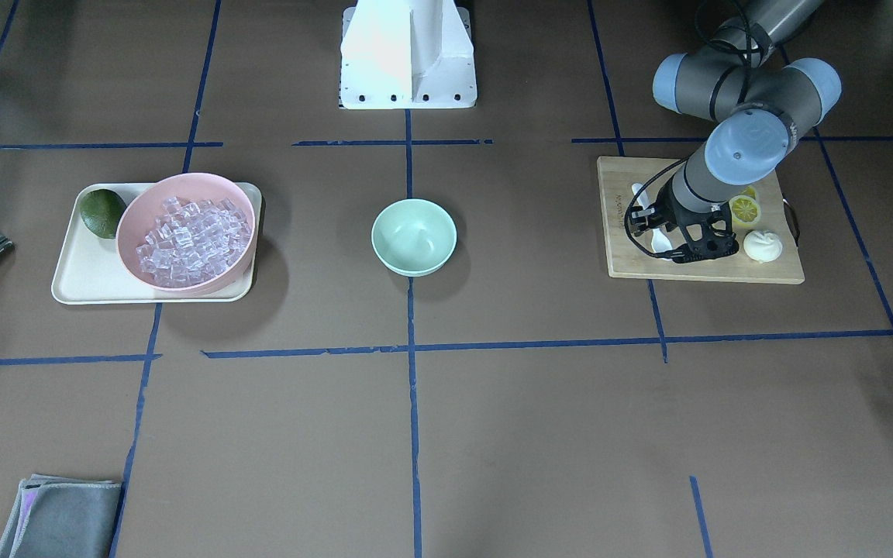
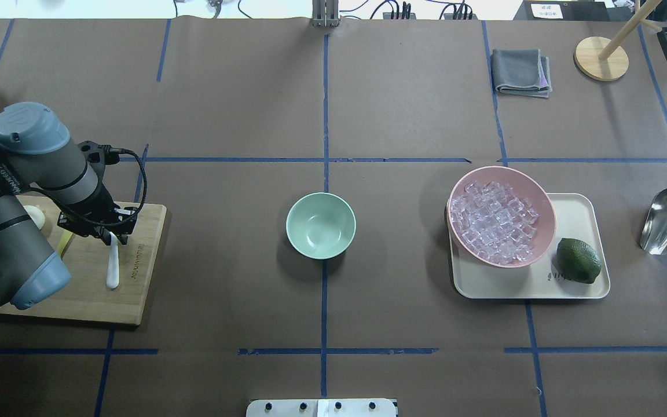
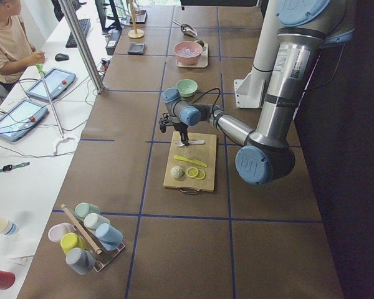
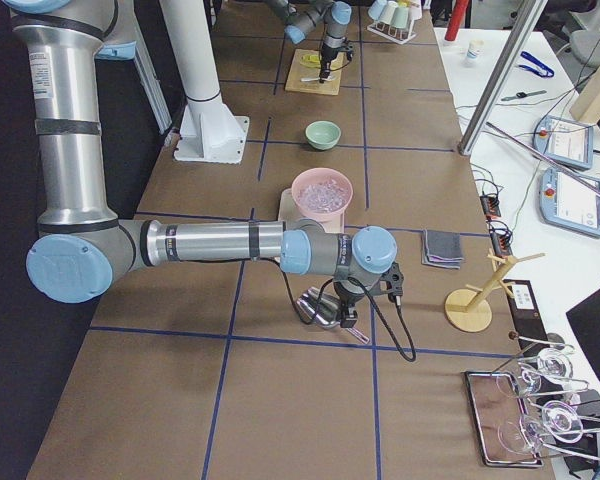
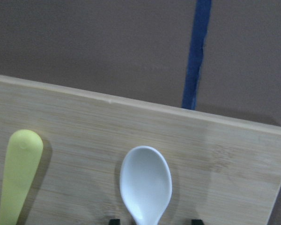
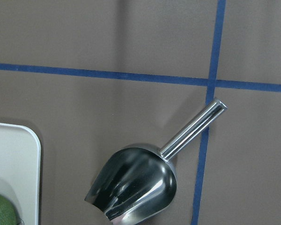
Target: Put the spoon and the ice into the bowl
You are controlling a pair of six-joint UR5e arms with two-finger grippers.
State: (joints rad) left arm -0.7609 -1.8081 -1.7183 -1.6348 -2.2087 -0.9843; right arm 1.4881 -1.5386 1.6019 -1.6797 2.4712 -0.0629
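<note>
The white spoon (image 2: 113, 267) lies on the wooden cutting board (image 2: 136, 289) at the table's left end. My left gripper (image 2: 110, 234) is down over its handle, open, with a fingertip on each side of the spoon (image 5: 146, 185) and nothing gripped. The mint-green bowl (image 2: 321, 225) stands empty at the table's middle. The ice cubes (image 2: 493, 223) fill a pink bowl (image 2: 545, 202) on a cream tray. My right gripper (image 4: 350, 318) shows only in the exterior right view, over a metal scoop (image 6: 136, 185); it is open.
A yellow-green knife (image 5: 18, 173), lemon slices (image 1: 745, 208) and a white bun (image 1: 763, 246) share the board. An avocado (image 2: 578, 260) lies on the tray (image 2: 576, 289). A grey cloth (image 2: 520, 71) and a wooden stand (image 2: 601, 58) are at the far edge.
</note>
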